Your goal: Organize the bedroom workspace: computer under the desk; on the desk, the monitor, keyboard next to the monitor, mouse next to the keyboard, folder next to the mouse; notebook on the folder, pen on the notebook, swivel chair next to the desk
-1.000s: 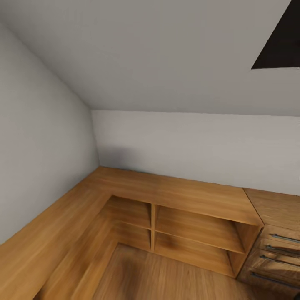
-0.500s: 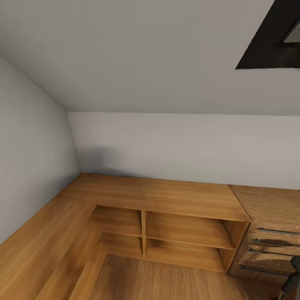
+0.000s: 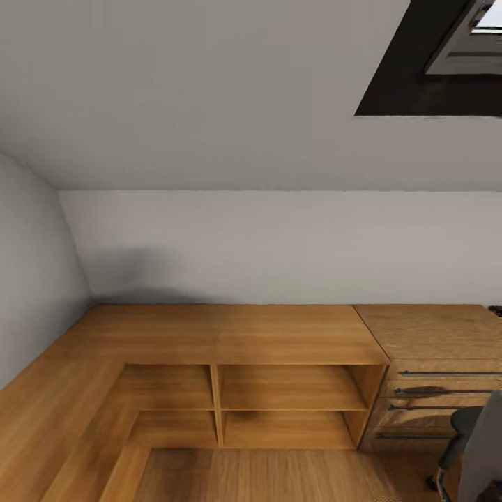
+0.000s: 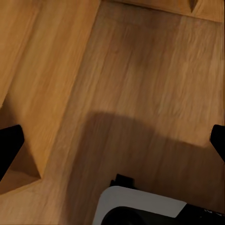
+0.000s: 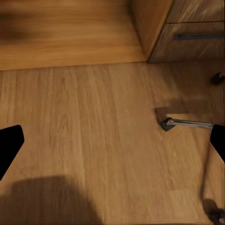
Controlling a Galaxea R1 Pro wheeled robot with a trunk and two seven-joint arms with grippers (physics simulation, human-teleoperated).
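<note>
- Head view: high, facing a corner of low light-wood shelf units (image 3: 230, 335) under a sloped grey wall (image 3: 209, 90); skylight (image 3: 446, 49) upper right, swivel chair (image 3: 474, 446) at the lower right edge.
- Left wrist view: aimed steeply down at the wood floor (image 4: 140, 93), close; shelf unit edge alongside.
- Right wrist view: down at the same floor, near a drawer unit (image 5: 187, 28) and a chrome chair leg (image 5: 187, 124).
- Shared: floor and wood units.

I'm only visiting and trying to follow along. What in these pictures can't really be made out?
- Swivel chair: cut off by the head view's lower right corner; only part of its grey back and an armrest show.
- Chrome chair base: right wrist view, mostly past the edge.
- Skylight: cropped by the head view's top right corner.
- Small dark bit beyond the drawer unit: sliced by the right edge, too small to identify.
- Shelf unit: blurred in the right wrist view.
</note>
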